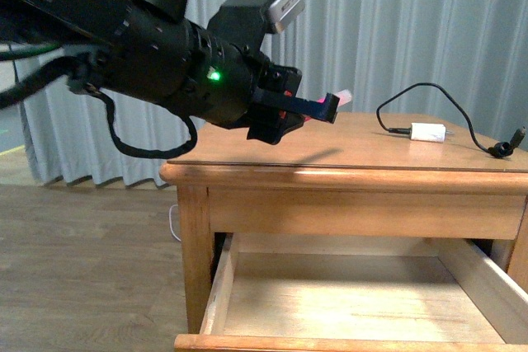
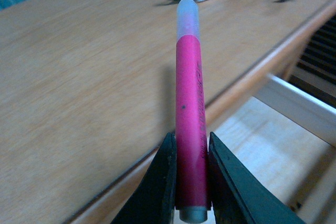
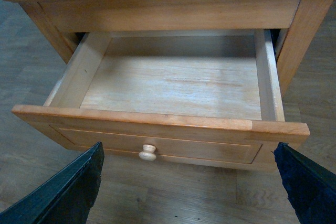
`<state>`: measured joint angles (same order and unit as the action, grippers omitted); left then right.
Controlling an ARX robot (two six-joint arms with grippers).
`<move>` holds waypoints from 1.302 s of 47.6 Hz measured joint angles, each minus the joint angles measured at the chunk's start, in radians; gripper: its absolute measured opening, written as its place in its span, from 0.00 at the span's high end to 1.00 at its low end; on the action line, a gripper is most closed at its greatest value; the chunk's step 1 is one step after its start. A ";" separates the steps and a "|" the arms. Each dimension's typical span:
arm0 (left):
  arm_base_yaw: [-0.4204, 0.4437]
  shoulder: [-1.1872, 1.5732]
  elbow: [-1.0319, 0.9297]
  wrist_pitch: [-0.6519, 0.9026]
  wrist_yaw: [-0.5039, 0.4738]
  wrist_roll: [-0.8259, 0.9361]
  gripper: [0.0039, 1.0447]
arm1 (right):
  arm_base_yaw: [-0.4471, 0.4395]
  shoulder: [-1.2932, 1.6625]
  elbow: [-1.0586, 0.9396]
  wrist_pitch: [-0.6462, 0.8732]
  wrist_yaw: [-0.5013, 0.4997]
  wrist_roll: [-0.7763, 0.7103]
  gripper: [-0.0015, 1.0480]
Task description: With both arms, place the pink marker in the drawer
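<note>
My left gripper (image 2: 191, 182) is shut on the pink marker (image 2: 189, 119), which points forward with its pale cap (image 2: 187, 17) over the table top. In the front view the left gripper (image 1: 326, 109) hangs above the table's front left part, with the marker's cap (image 1: 344, 96) just showing past the fingers. The drawer (image 3: 173, 85) stands pulled out below, its pale inside bare and its round knob (image 3: 148, 152) on the front panel. My right gripper (image 3: 191, 182) is open, wide apart, in front of the drawer's front panel and holding nothing.
A white charger plug (image 1: 428, 132) with a black cable (image 1: 462, 113) lies on the table top (image 1: 247, 150) at the back right. Grey curtains hang behind. Wooden floor lies around the table.
</note>
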<state>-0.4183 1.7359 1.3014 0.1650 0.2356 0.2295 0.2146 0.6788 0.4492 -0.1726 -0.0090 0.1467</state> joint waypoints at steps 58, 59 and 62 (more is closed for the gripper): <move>-0.113 0.123 -0.181 0.185 -0.155 0.155 0.23 | 0.000 0.000 0.000 0.000 0.000 0.000 0.08; -0.113 0.103 -0.191 0.185 -0.169 0.145 0.20 | 0.000 0.000 0.000 0.000 0.000 0.000 0.08; -0.114 0.043 -0.221 0.187 -0.201 0.122 0.11 | 0.000 0.000 0.000 0.000 0.000 0.000 0.08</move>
<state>-0.5320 1.7790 1.0801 0.3523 0.0341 0.3519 0.2146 0.6788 0.4492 -0.1726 -0.0090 0.1467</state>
